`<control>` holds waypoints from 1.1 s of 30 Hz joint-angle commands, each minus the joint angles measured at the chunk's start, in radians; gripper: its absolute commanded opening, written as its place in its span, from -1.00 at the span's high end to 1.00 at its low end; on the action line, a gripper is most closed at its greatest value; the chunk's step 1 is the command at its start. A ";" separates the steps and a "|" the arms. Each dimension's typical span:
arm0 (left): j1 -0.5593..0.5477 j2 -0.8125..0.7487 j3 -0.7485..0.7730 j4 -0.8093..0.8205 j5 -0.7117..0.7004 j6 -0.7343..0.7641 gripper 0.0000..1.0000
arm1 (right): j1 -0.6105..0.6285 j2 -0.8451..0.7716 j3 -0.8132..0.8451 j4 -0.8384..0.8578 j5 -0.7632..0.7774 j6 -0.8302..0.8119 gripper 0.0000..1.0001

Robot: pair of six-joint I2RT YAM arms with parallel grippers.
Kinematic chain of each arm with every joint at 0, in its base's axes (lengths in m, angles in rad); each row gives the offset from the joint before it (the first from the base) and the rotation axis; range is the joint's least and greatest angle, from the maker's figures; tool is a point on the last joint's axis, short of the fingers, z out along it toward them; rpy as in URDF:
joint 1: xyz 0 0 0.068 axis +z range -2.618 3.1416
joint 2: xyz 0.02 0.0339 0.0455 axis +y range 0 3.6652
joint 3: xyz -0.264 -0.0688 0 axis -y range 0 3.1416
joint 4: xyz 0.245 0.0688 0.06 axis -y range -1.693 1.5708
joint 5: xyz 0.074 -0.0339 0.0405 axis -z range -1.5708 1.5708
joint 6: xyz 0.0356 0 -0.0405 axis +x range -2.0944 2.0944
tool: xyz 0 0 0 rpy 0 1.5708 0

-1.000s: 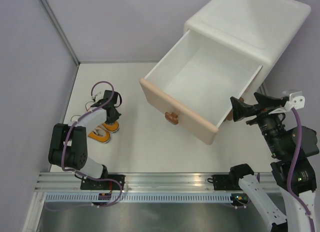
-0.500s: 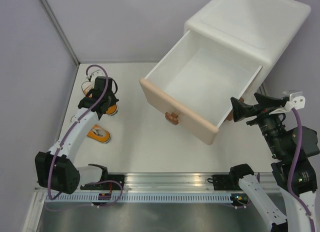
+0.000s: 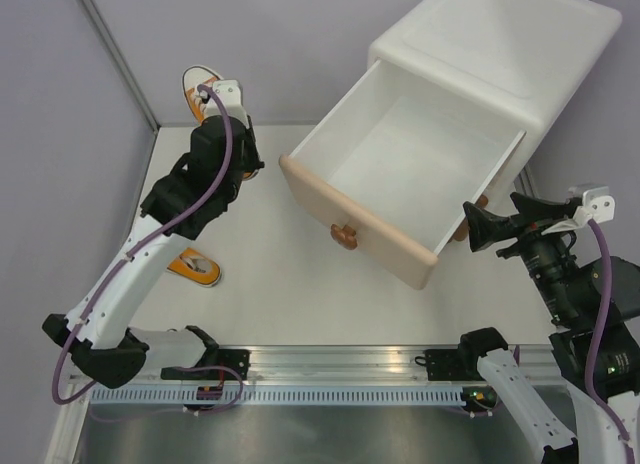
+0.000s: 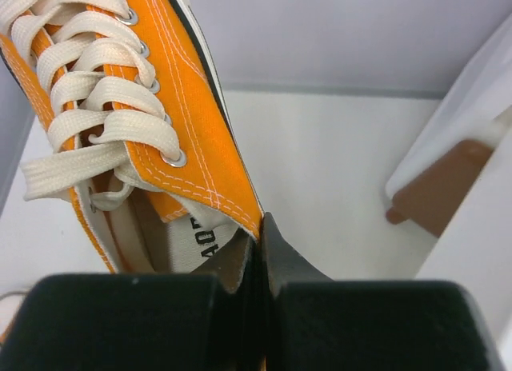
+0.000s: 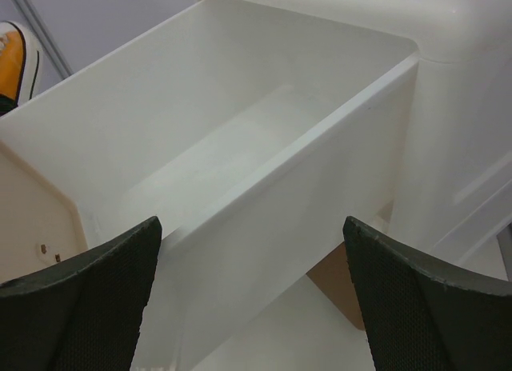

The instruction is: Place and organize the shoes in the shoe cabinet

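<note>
Sneaker, orange canvas, cream laces, apparently heel-clamped in left pincer, right pincer spread wide

The shoe cabinet stands back right on your counter, its upper drawer out toward the middle. Left of it, your left end effector holds a raised shoe; a second shoe lies nearer you.

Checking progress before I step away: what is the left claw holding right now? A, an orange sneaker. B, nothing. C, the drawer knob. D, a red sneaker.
A: the left claw is pinched shut on the rim of an orange sneaker with white laces.
</note>
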 commanded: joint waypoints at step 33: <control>-0.526 0.270 0.531 0.126 0.127 0.270 0.95 | 0.005 -0.027 0.071 -0.057 -0.021 0.024 -0.96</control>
